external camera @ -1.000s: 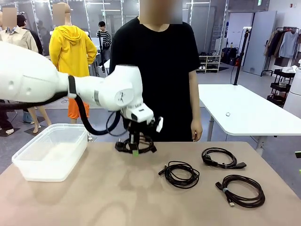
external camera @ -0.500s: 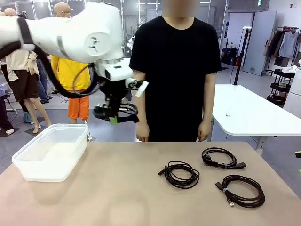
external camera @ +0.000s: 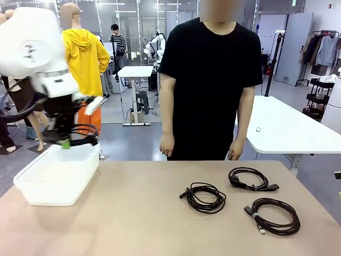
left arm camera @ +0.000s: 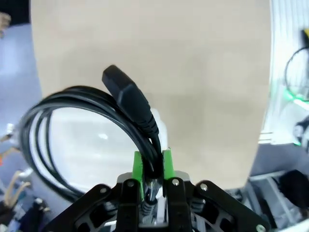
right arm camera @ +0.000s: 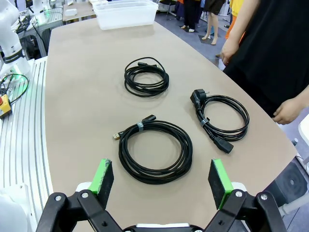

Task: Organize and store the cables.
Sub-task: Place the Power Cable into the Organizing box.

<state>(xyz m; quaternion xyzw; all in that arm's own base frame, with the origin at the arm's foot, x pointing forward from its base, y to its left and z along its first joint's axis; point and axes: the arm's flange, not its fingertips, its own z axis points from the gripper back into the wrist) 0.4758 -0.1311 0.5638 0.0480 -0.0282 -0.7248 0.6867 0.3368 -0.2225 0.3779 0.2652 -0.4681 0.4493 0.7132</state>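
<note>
moved: left arm has swung leftward from mid-worktop, carrying its coil over to the bin.
right claw [right arm camera: 160,179]: spread wide and holding nothing; it hovers above the worktop's right part, green pads angled down toward the coils.
near cable [external camera: 273,215]: lies flat at the right front of the worktop [external camera: 133,224], bound by a small tie.
middle cable [external camera: 203,197]: flat near the centre, apart from the others.
far cable [external camera: 249,179]: flat, right of centre, nearer the person.
bin [external camera: 32,186]: clear plastic, at the worktop's left edge.
left claw [external camera: 65,143]: points down above the bin's far rim, clenched on the held cable [external camera: 84,132]; the coil sticks out sideways, and the wrist view shows the pads pinching the strands below a plug.
person: stands at the far side, arms down, hands [external camera: 167,145] loose by the worktop's edge.
</note>
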